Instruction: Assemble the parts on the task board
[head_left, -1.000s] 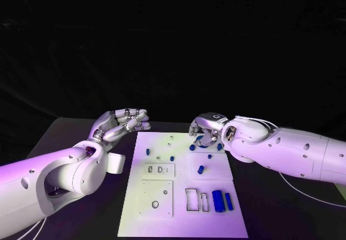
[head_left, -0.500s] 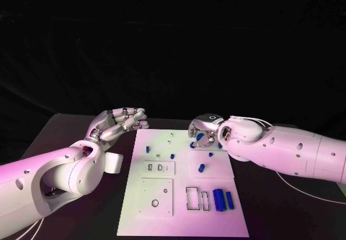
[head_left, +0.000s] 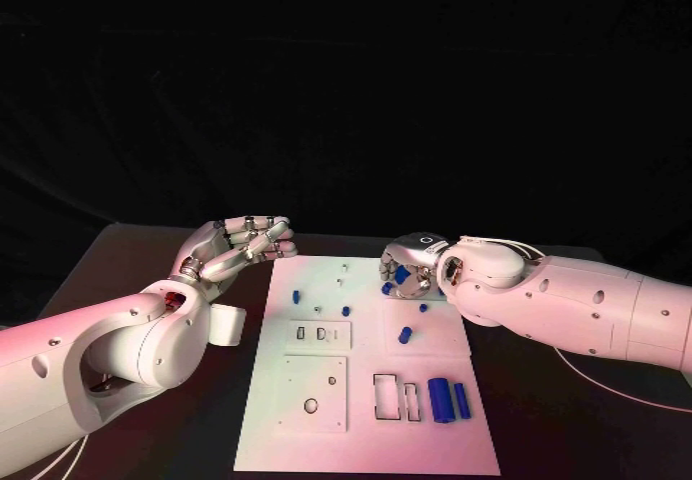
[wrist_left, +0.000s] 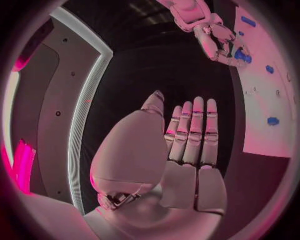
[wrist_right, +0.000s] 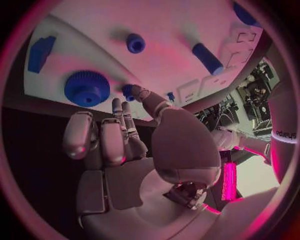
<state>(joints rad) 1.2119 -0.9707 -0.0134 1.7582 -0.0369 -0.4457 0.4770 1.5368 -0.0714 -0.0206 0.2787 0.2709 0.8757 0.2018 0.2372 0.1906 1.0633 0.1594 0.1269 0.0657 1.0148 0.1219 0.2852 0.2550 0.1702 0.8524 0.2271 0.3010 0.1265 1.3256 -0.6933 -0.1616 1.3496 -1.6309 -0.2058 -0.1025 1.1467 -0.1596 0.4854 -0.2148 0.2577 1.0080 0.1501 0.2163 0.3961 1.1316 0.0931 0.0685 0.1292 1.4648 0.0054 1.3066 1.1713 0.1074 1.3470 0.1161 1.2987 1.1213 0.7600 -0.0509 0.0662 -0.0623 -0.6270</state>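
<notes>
Nearest on the white board (head_left: 289, 420) lie two blue cylinders (head_left: 444, 399), well apart from both hands. Farther up, a blue gear (wrist_right: 87, 88) sits on the board just beyond the right hand (head_left: 411, 268)'s fingertips, which curl loosely and hold nothing. The left hand (head_left: 238, 250) hangs beside the board's far corner, fingers straight and close together, holding nothing.
</notes>
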